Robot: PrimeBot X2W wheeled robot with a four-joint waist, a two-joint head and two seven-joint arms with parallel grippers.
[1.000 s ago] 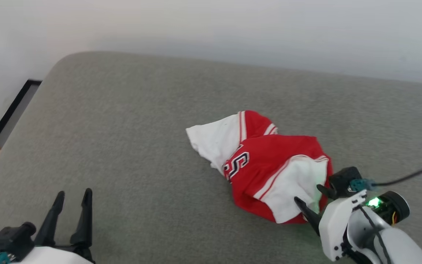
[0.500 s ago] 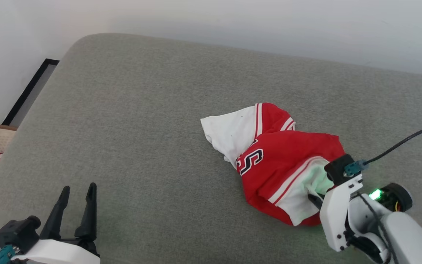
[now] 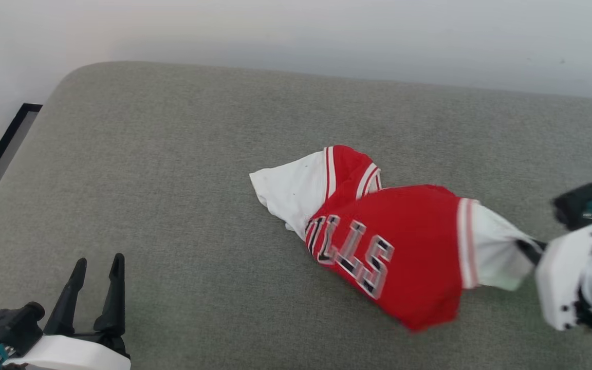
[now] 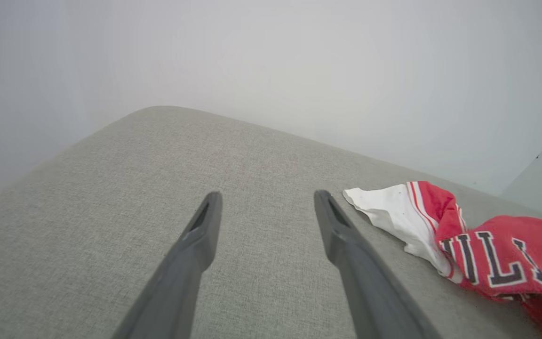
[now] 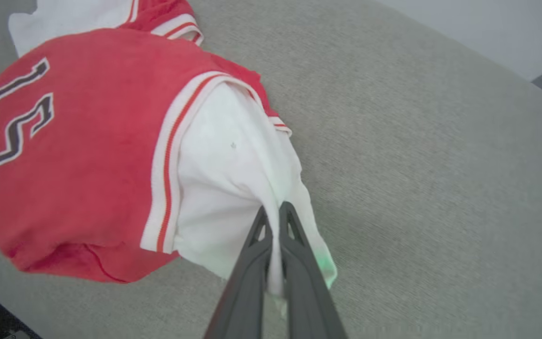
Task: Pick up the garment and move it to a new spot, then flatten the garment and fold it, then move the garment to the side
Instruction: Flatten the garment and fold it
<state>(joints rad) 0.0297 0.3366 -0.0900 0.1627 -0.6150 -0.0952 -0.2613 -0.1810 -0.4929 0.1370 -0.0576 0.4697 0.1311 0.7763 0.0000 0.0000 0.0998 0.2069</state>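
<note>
**Sleeve pinched, lift under way**

My right gripper (image 5: 273, 209) is clamped on the white sleeve (image 5: 224, 179) of the garment (image 3: 404, 257), both fingers pressed together with cloth between them. My left gripper (image 3: 98, 267) hovers spread wide and empty.

A hold on one sleeve looks thin to me. I would slowly raise further, high enough for the red body to clear the grey cushion (image 3: 172, 154) before carrying across, since dragging would likely bunch it. I would also watch for cloth slipping out of the pinch.

The garment lies crumpled mid-cushion with its lettering up. It stretches away from the right gripper toward the centre, with the far sleeve at the opposite end. It is well apart from the left gripper, which sits at the near left corner.
</note>
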